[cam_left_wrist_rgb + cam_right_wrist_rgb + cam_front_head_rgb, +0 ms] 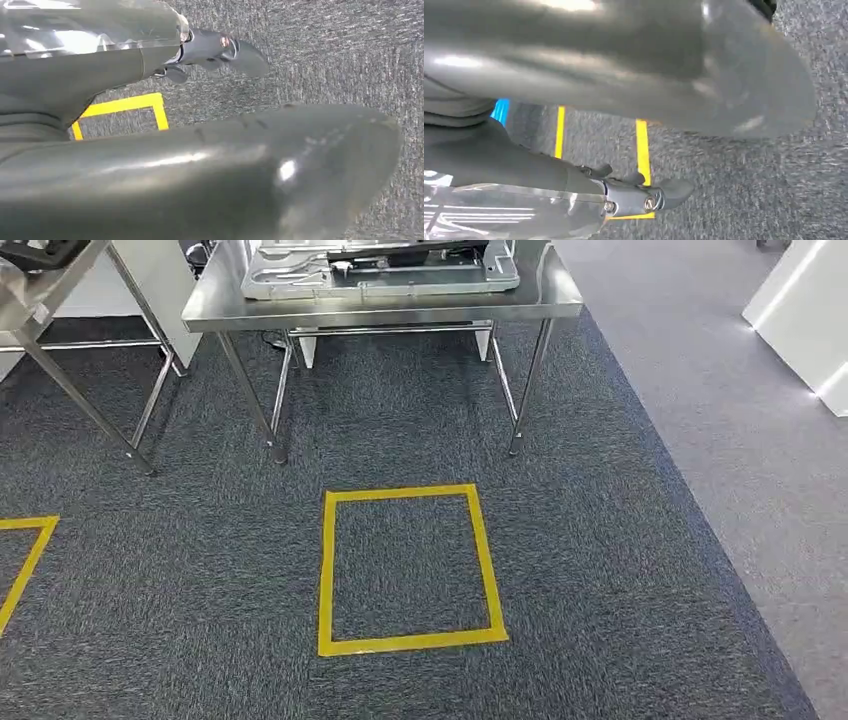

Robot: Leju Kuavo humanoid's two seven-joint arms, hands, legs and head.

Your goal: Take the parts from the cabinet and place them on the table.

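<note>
Left hand (215, 52): dark fingers (245, 57) extended over the carpet with clear plastic wrapped around the hand itself; the fingers hold nothing. Thick grey thumb crosses the foreground of the left wrist view.

Right hand (639, 192): dark fingers (674, 191) stretched out, clear plastic wrapped around the hand itself; likewise holding nothing.

Floor: dark grey-blue speckled carpet (600, 570) marked with a yellow tape rectangle (410, 570); a second yellow tape outline (25, 560) at the left edge; a lighter grey carpet strip (730, 420) to the right.

Stainless steel table (380, 305) on thin metal legs stands beyond the rectangle, carrying a grey moulded tray (380, 270) with dark components in it. A second steel frame (60, 350) stands to the left. White cabinet corner (805, 310) at far right.
</note>
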